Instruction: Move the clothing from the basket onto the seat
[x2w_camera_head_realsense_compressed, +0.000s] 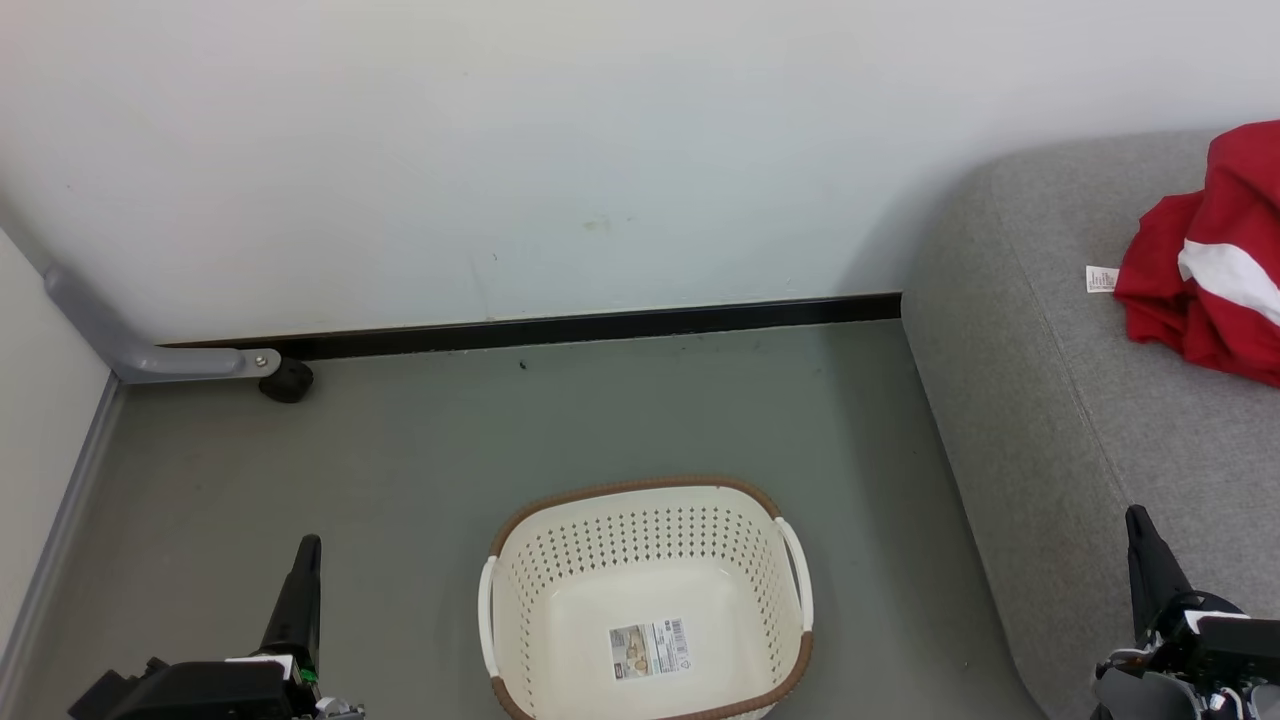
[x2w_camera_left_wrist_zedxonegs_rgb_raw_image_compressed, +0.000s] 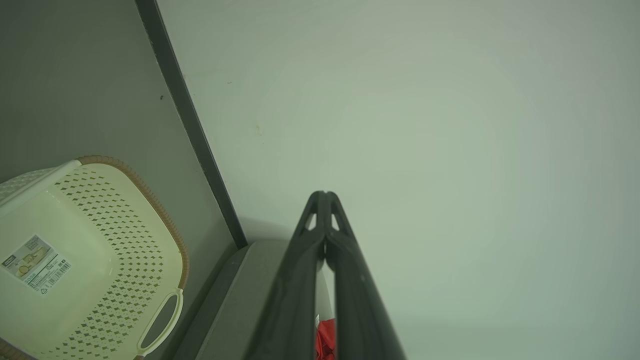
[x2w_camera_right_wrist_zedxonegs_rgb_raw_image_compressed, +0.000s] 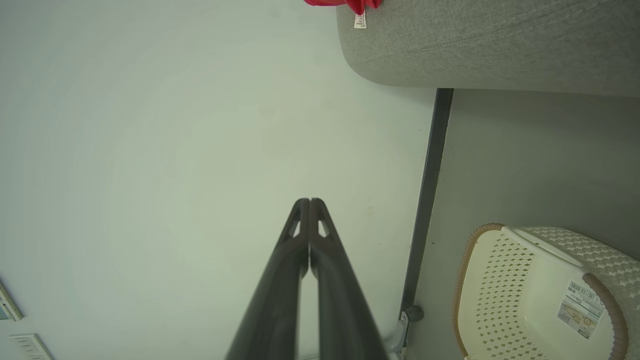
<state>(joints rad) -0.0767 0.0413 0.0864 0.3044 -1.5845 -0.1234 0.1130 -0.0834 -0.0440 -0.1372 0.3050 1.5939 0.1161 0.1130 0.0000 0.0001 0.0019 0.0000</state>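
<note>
- Pale white wall (x2w_camera_head_realsense_compressed: 600, 150) backs the scene, with a black skirting strip (x2w_camera_head_realsense_compressed: 600, 326) where it meets the grey-green floor (x2w_camera_head_realsense_compressed: 400, 470). At far left a grey metal bracket with a black caster (x2w_camera_head_realsense_compressed: 285, 380) sits well clear of your work.
- Your left gripper (x2w_camera_head_realsense_compressed: 308, 548) hangs over the floor to the left of the basket, jaws pressed together and empty.
- In the centre, the cream-white perforated plastic laundry basket (x2w_camera_head_realsense_compressed: 640, 484), brown-rimmed, stands on the floor. Its barcode sticker (x2w_camera_head_realsense_compressed: 650, 648) lies bare, so judge it emptied.
- To the right, the large grey woven-fabric seat (x2w_camera_head_realsense_compressed: 1050, 420) carries the bright red clothing (x2w_camera_head_realsense_compressed: 1215, 270), with a small white label (x2w_camera_head_realsense_compressed: 1100, 278) at its left edge. The heap runs off frame, so you cannot tell its long axis.
- Your right gripper (x2w_camera_head_realsense_compressed: 1138, 522) shows against the seat's near edge, jaws closed on nothing. The clothing lies ahead and to its right, so this arm is nearer, with only bare cushion between.
</note>
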